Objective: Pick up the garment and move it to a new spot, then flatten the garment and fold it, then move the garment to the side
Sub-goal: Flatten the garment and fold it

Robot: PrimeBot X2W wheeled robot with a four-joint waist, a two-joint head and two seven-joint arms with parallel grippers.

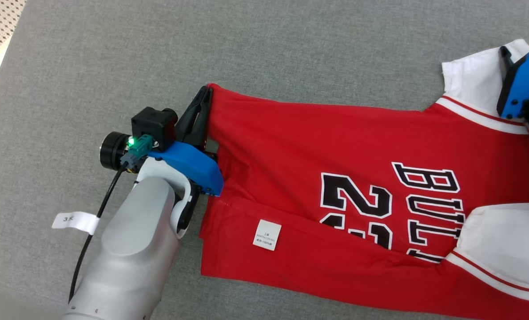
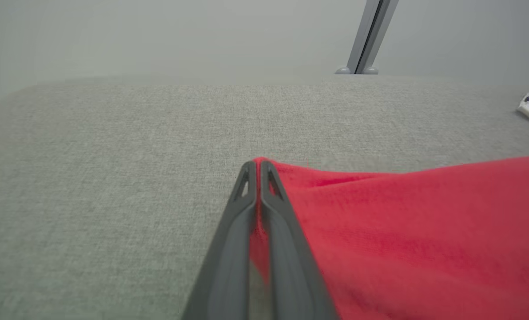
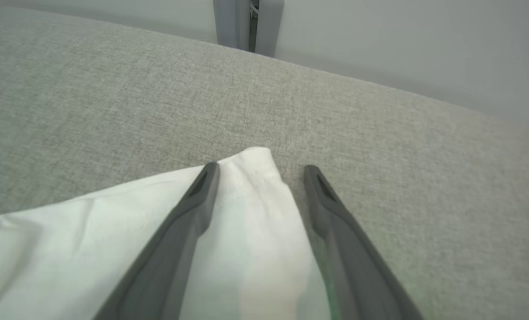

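- Head view: garment (image 1: 335,146) lying with its near side folded over the front on the grey surface (image 1: 113,66), long axis running side to side, hem toward the robot's left, white sleeve (image 1: 473,75) toward its right. At the far hem corner, left gripper (image 1: 204,100); at the far sleeve, right gripper (image 1: 506,55); one at each end of the same far edge.
- Left wrist view: left gripper (image 2: 257,166) clamped tight on the red hem corner, cloth pinched between the fingers (image 2: 242,200), rest of the garment trailing off to the view's right.
- Right wrist view: right gripper (image 3: 260,168) spread wide, straddling the sleeve tip, gripping nothing; likely needs to close there before any two-handed lift or fold of that far edge.
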